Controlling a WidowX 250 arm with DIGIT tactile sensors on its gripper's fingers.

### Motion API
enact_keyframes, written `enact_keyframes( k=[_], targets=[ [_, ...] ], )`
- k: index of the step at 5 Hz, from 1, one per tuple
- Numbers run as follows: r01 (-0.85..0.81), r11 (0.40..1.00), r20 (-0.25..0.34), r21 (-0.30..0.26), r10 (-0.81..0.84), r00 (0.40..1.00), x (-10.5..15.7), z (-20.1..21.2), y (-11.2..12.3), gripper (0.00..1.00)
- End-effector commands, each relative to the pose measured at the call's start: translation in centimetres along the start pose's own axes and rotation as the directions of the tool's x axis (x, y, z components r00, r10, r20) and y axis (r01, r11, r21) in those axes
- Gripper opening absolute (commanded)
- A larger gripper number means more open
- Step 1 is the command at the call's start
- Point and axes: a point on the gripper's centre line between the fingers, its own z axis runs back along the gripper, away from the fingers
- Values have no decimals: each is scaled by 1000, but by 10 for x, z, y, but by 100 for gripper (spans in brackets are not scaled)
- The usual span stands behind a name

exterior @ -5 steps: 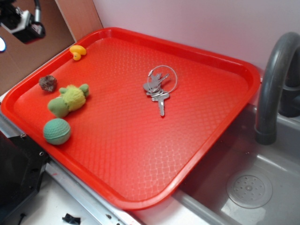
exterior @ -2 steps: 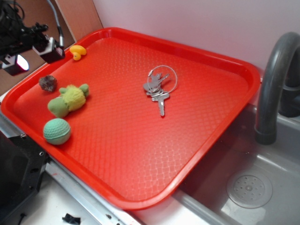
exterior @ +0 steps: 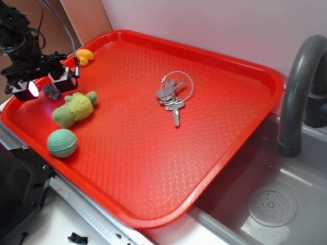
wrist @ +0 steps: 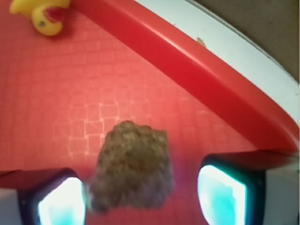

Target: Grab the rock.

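The rock (wrist: 131, 166) is a rough brown-grey lump lying on the red tray (wrist: 56, 108) near its left rim. In the exterior view the rock (exterior: 50, 91) peeks out between the two fingers of my gripper (exterior: 47, 88), which has come down over it. Through the wrist camera the gripper (wrist: 140, 199) is open, with one glowing pad on each side of the rock. The left pad (wrist: 61, 204) is close against the rock; a gap of bare tray separates the right pad (wrist: 222, 194) from it.
A small yellow duck (exterior: 84, 55) sits behind the rock at the tray's back-left corner. A fuzzy green-yellow plush toy (exterior: 75, 108) and a green ball (exterior: 62, 142) lie just in front. Keys on a ring (exterior: 171, 95) rest mid-tray. A grey sink (exterior: 271, 204) and faucet (exterior: 299, 87) are at right.
The gripper has moved from the upper left corner down and right, and now straddles the rock. Nothing on the tray has shifted.
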Motion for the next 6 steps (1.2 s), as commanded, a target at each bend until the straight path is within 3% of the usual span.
enact_keyframes(
  k=[1,3,4,6],
  targets=[
    [15,1000,22,2,-15,1000,4,2,0,0],
    [71,997,27,11,-71,997,1,19,-10,0],
    [217,974,-3,-71,-218,976,-6,56,-36,0],
    [345,926,-50,-152,-356,933,-48,145,-89,0]
  ],
)
